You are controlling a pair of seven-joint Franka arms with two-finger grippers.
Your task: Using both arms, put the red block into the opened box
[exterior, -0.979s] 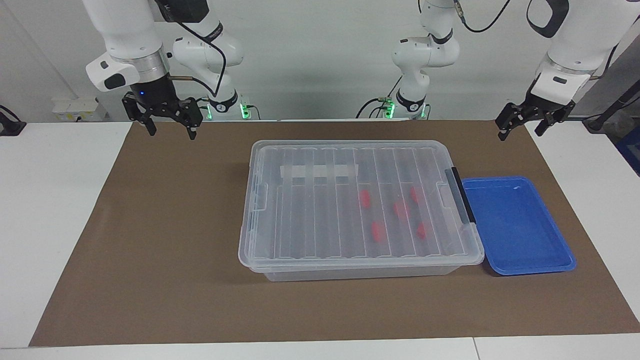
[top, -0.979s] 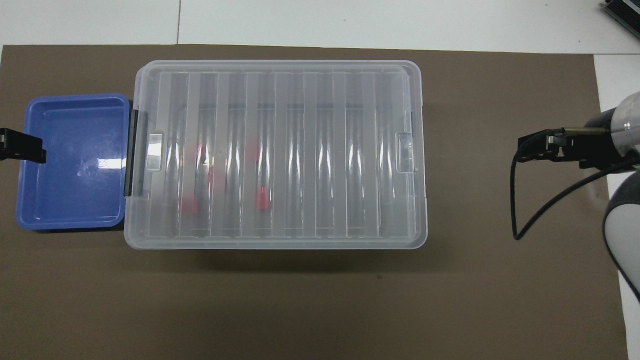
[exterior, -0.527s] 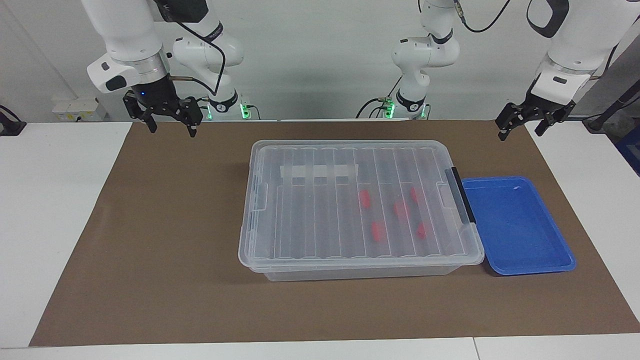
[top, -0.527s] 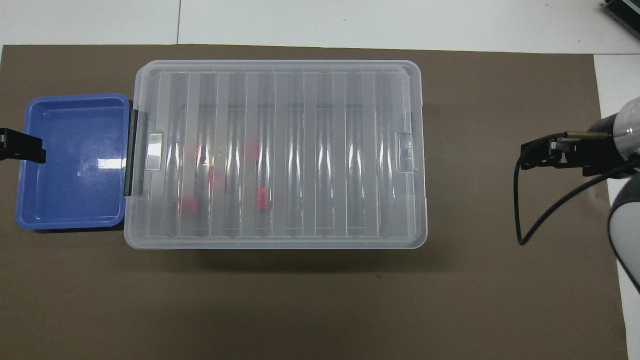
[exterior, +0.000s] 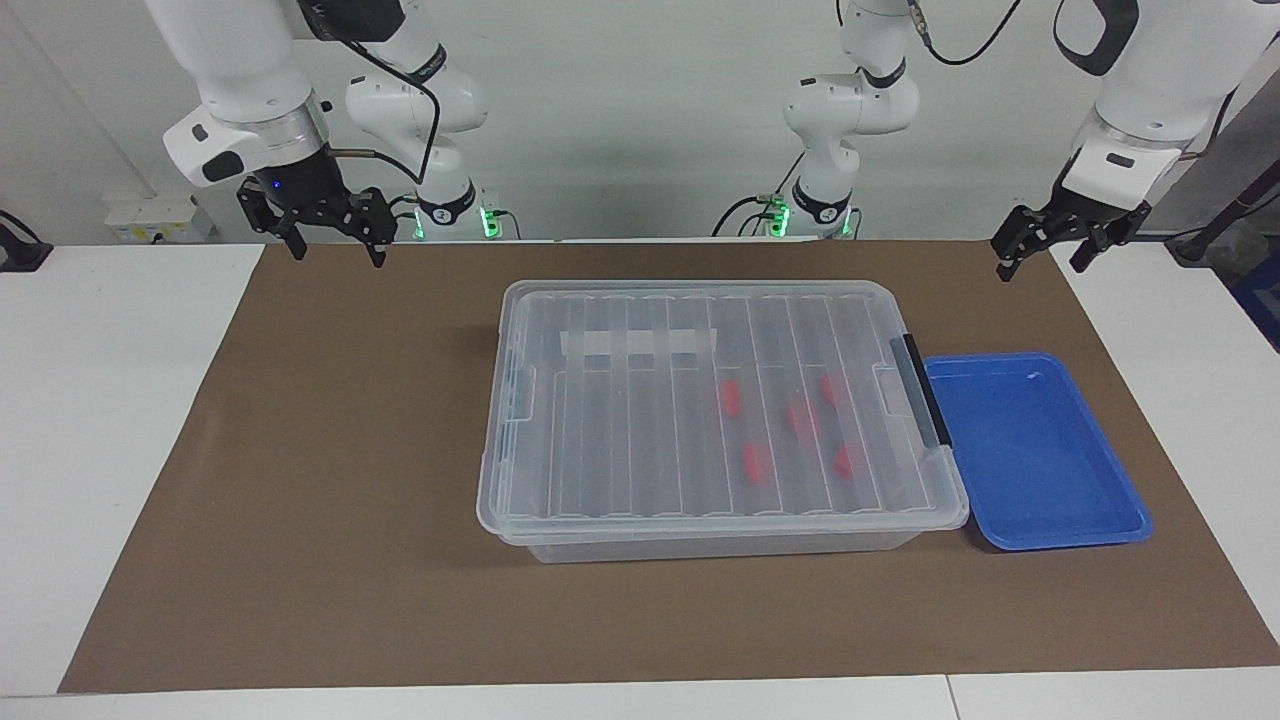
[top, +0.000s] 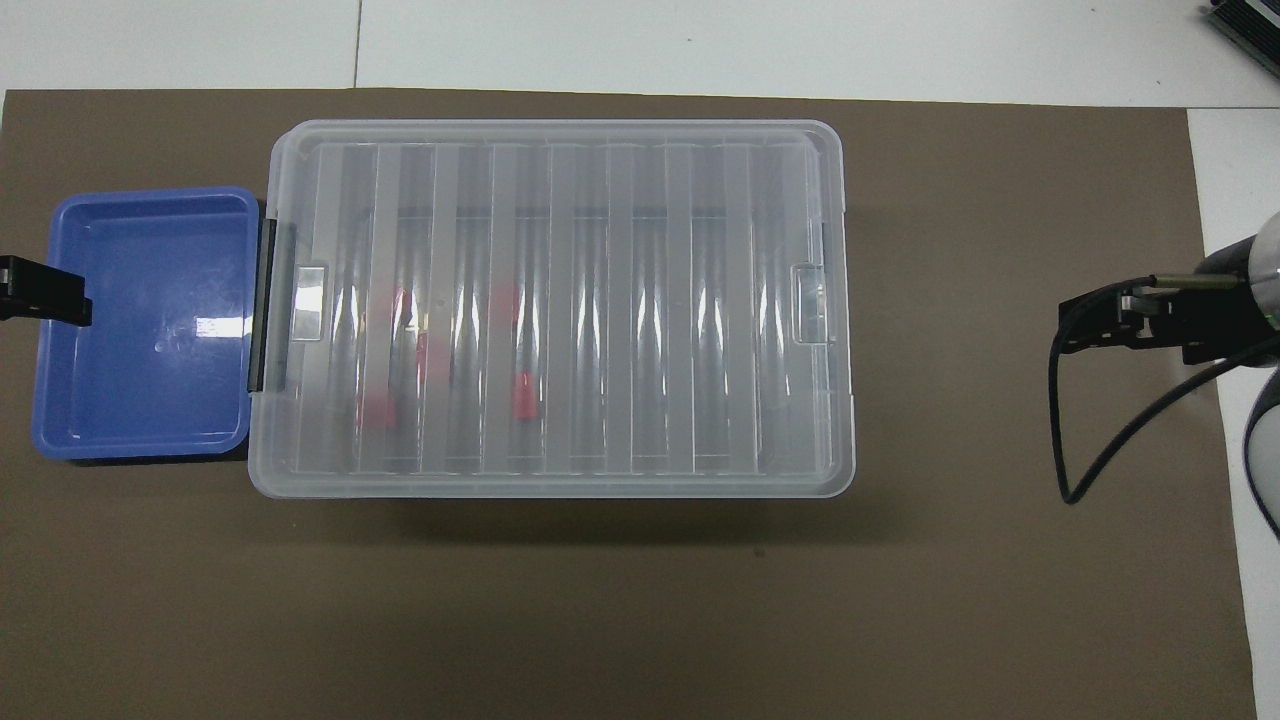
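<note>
The box (exterior: 620, 400) sits mid-mat with its ribbed clear lid (top: 600, 300) lying flat on it. Through the lid I make out several red blocks (exterior: 729, 397) (top: 521, 397) on the box floor, toward the black handle (exterior: 925, 390). My right gripper (exterior: 338, 255) (top: 1090, 325) hangs open and empty above the mat at the right arm's end, well apart from the box. My left gripper (exterior: 1040, 255) (top: 45, 290) waits open and empty above the mat's edge at the left arm's end, over the blue tray's outer rim as seen from above.
A shallow blue tray (exterior: 1035, 450) (top: 140, 320) lies against the box's handle end with nothing in it. A brown mat (exterior: 300, 480) covers the white table, with bare mat all round the box.
The right gripper has drawn away from the box toward the right arm's end of the table. The left arm, box and tray have not moved.
</note>
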